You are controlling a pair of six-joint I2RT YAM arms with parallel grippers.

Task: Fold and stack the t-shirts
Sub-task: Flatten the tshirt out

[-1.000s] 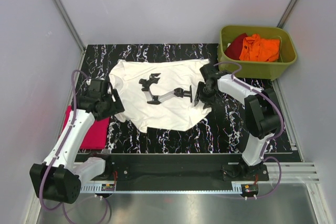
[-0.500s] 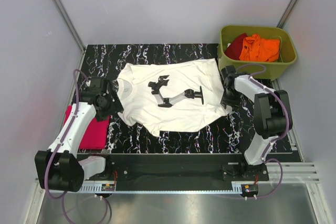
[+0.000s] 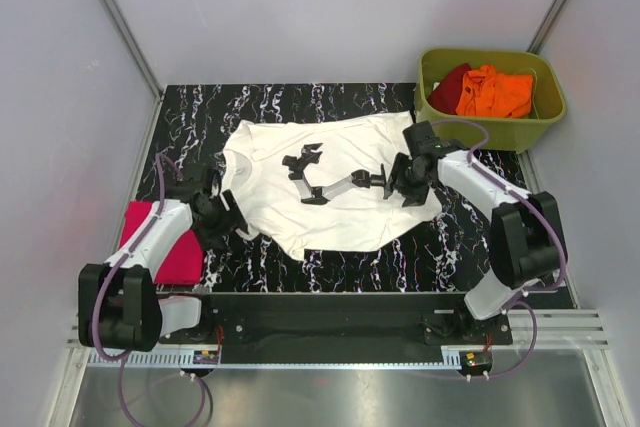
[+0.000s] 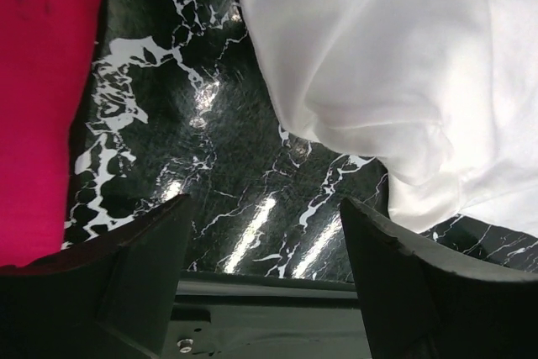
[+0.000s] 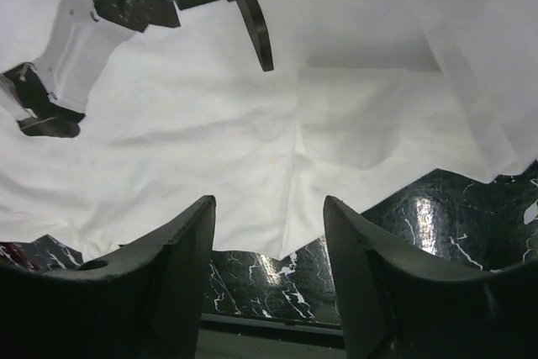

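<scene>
White t-shirt (image 3: 335, 222) lies spread face up in the middle of the black marbled worktop (image 3: 200, 107), robot-arm print (image 3: 330, 179) showing, not yet folded. The left fingers (image 4: 143, 266) stand apart with nothing between them, low over bare worktop just beside the shirt's bunched left corner. The right fingers (image 5: 168, 266) are spread too and hold nothing, hovering over the shirt's right side near the hem.

Trouble could start on the left. If those fingers close where they are, I'd expect them to catch air or only a rumple of cloth, and the fold would go crooked. On the right, a pinch this far in from the edge may lift one layer and drag the whole shirt askew. The left arm also lies close to the folded magenta-pink t-shirt (image 3: 165, 252) at the worktop's left edge, so a wide swing could scuff it out of shape.

The count is four t-shirts. One is white, one is magenta-pink, and an orange t-shirt (image 3: 497, 92) and a dark red t-shirt (image 3: 450, 87) sit heaped in the single olive-green tub (image 3: 480, 133) at the far right. There are two arms.
</scene>
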